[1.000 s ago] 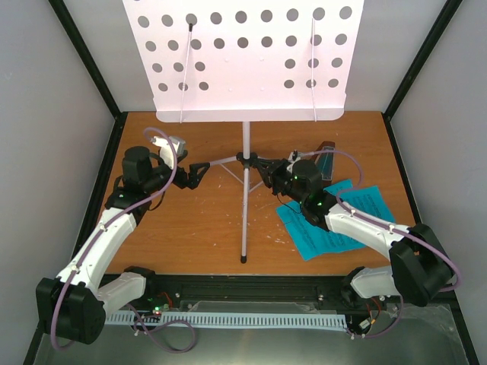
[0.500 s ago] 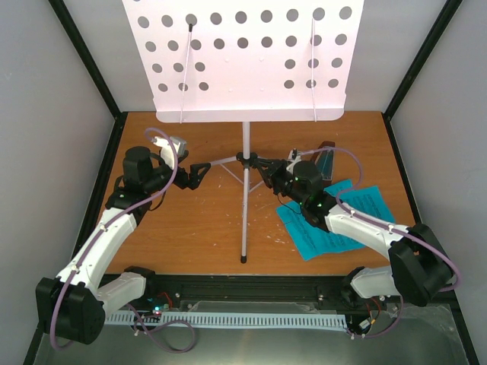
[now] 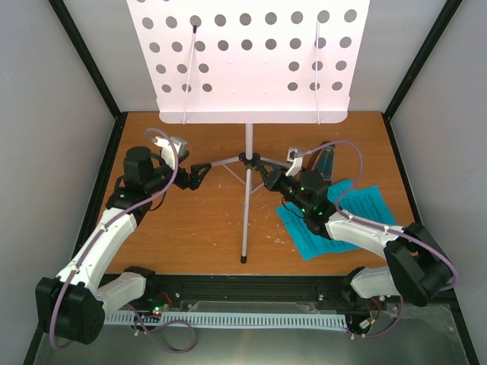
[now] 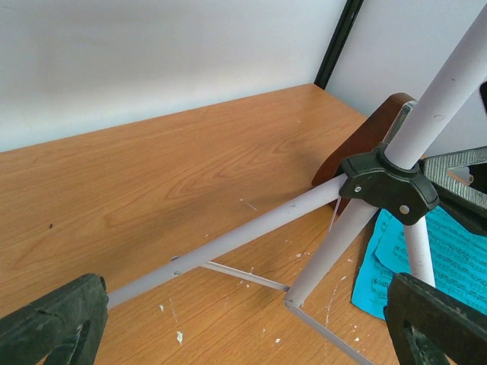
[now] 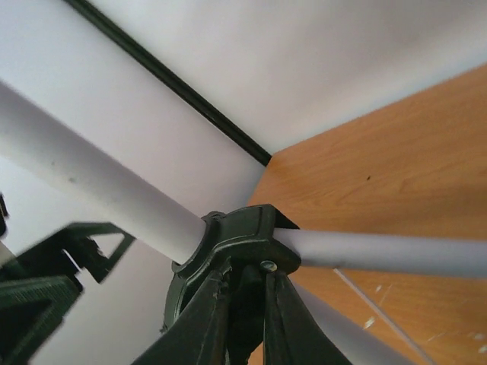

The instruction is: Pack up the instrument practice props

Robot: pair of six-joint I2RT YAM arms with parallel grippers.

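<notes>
- Standing in the middle of a wooden table (image 3: 190,228), a silvery music stand (image 3: 245,220) is shown from above. Its white plate full of holes (image 3: 247,61) is raised at the far side. Three thin legs are spread from a black plastic collar (image 3: 247,158) low on the pole.
- The right gripper (image 3: 265,171) is brought in from the right and is pinched almost fully closed on that collar. In the right wrist view its fingers (image 5: 221,319) are seen clamped on the collar's underside.
- The left gripper (image 3: 201,175) is spread fully wide and nothing is held in it. The stand's left leg (image 4: 228,243) is seen running between its two fingers, and no contact can be made out.
- Cyan sheet music (image 3: 358,213) is laid flat on the near right of the table, partly under the right arm. A brown metronome (image 3: 326,160) is set just beyond it.
- The stand is judged light but tall and top-heavy. Its smooth tubes may slip, so a firmer hold is offered by the collar.
- The pages are judged thin and floppy, best lifted by an edge. The metronome is rigid but its clear cover looks fragile, so it is best gripped low.
</notes>
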